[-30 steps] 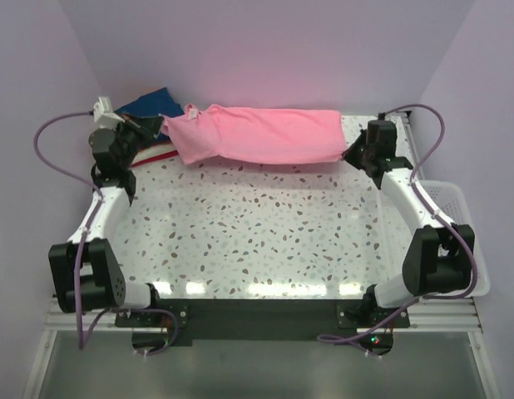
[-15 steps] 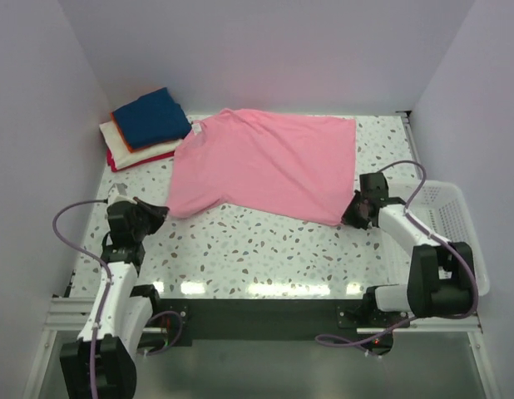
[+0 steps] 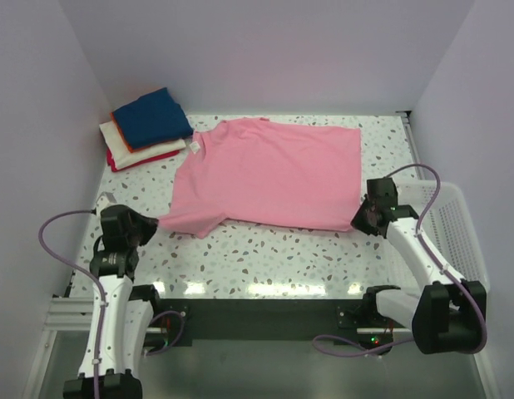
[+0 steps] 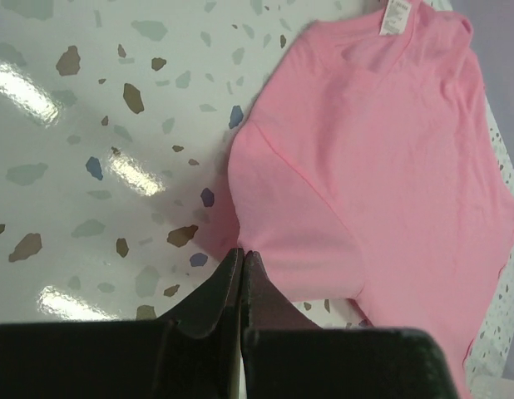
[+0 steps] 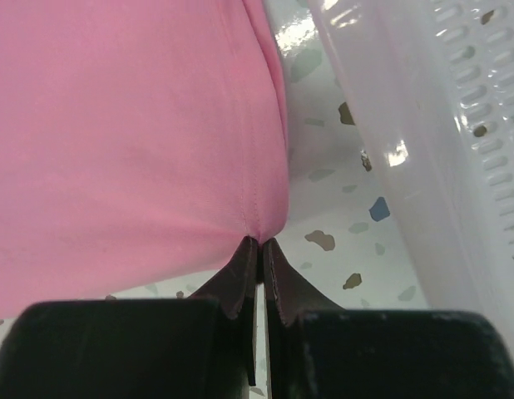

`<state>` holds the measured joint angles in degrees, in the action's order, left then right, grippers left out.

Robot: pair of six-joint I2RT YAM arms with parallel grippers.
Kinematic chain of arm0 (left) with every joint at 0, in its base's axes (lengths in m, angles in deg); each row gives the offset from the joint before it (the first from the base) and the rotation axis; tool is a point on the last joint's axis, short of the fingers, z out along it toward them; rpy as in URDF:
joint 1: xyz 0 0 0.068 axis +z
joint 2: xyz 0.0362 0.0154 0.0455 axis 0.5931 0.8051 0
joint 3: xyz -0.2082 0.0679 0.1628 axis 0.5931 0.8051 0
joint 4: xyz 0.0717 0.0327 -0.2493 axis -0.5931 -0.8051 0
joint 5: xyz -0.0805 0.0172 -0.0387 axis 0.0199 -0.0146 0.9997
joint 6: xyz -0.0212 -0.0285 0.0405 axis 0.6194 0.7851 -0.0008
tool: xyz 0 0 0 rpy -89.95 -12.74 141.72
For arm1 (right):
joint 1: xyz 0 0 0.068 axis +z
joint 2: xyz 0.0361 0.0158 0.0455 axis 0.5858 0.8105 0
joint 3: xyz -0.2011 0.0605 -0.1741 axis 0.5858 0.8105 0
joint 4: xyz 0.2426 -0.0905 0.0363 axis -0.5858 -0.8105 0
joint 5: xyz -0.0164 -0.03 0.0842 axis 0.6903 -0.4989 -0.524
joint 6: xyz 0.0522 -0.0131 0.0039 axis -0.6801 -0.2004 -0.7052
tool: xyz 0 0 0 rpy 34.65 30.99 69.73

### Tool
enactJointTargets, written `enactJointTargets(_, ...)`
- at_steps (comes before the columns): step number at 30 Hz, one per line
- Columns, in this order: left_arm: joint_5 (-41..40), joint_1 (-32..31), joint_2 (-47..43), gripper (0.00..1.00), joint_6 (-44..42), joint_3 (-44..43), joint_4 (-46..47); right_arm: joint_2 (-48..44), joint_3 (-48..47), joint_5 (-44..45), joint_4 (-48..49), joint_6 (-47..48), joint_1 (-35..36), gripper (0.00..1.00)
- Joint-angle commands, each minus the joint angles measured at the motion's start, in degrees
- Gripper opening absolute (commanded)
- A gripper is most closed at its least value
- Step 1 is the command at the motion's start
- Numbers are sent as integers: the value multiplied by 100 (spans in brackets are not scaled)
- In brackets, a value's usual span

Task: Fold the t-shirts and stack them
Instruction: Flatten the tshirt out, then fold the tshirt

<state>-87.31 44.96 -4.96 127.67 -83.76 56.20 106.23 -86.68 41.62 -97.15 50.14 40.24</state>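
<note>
The pink t-shirt [image 3: 269,174] lies spread flat on the speckled table, collar toward the far left. My left gripper [image 3: 154,223] is shut on the near-left sleeve edge; in the left wrist view the gripper [image 4: 241,253] pinches the pink t-shirt [image 4: 365,158]. My right gripper [image 3: 358,221] is shut on the near-right hem corner; in the right wrist view the gripper [image 5: 260,243] pinches the pink t-shirt [image 5: 132,125]. A stack of folded t-shirts [image 3: 147,125], navy on top over orange, white and red, sits at the far left corner.
A white mesh basket [image 3: 452,233] stands along the table's right edge, close beside my right arm, and shows in the right wrist view [image 5: 423,141]. Walls enclose the table on the left, back and right.
Both grippers have pulled the pink shirt toward the near side and spread it flat; a second ago it hung bunched at the far edge. The left gripper moved nearer and lower.
</note>
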Motion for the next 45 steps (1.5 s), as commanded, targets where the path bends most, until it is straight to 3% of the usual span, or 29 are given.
enactJointTargets(1, -352, 30, -234, 0, 102, -439, -575, -300, -77, 365, -506, 83, -51, 0)
enactJointTargets(13, -836, 39, -638, 0, 75, -870, -1367, -327, -113, 242, -990, -189, -43, 0)
enactJointTargets(19, 278, 30, -332, 0, -65, -213, 230, -82, -95, -187, -561, -145, -51, 0)
enactJointTargets(24, 632, 30, 591, 0, -4, 44, 1146, 358, -358, -241, -244, 30, -43, 0)
enactJointTargets(31, 668, -102, 1690, 0, 31, -298, 2078, 876, -832, -144, -137, 31, -43, 0)
enactJointTargets(45, 272, -585, 3896, 0, 154, -1695, 2668, 2125, -1642, -144, 108, 127, -95, 0)
